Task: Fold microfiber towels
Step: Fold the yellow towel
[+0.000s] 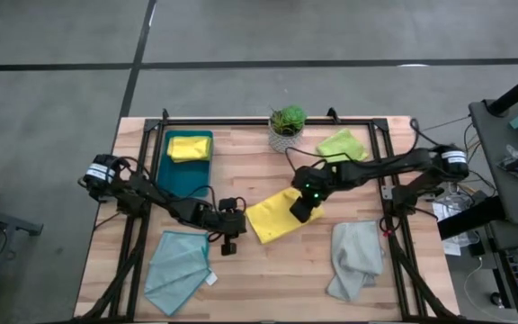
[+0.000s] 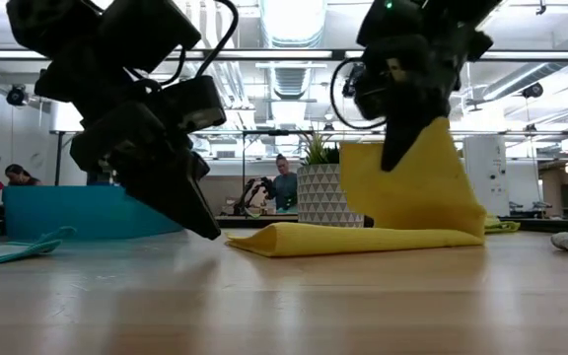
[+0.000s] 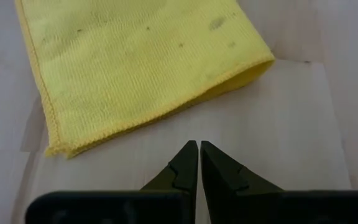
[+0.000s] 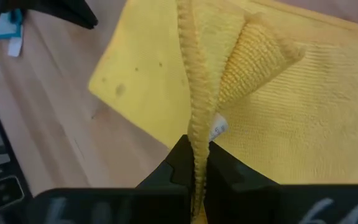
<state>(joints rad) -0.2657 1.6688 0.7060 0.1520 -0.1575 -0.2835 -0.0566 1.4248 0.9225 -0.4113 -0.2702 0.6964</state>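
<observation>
Pinching the yellow towel [image 1: 275, 219] by one edge, my right claw [image 1: 302, 211] had that side lifted off the worktop [image 1: 259, 279] while the rest lay flat mid-worktop, already doubled over. It looked about as light and floppy as cloth gets: no stiffness, draped straight down from the pinch, so I figured it would sag and bunch unless grabbed right at a hemmed edge or corner, where the stitching gives something to bite. The small white tag [image 4: 217, 129] sat just by my fingertips. My left claw [image 1: 229, 236] was pressed together on nothing, hovering just beside the towel's near end, not touching.

Other cloths, same soft stuff I guessed: teal towel [image 1: 178, 270] near the front left, grey towel [image 1: 356, 259] crumpled front right, lime towel [image 1: 342, 144] at the back right.

Containers: the dark teal tray [image 1: 185, 176] at the back left held one folded yellow cloth [image 1: 189, 147]. A patterned pot [image 1: 284, 138] beside it held a little green plant [image 1: 288, 118].
</observation>
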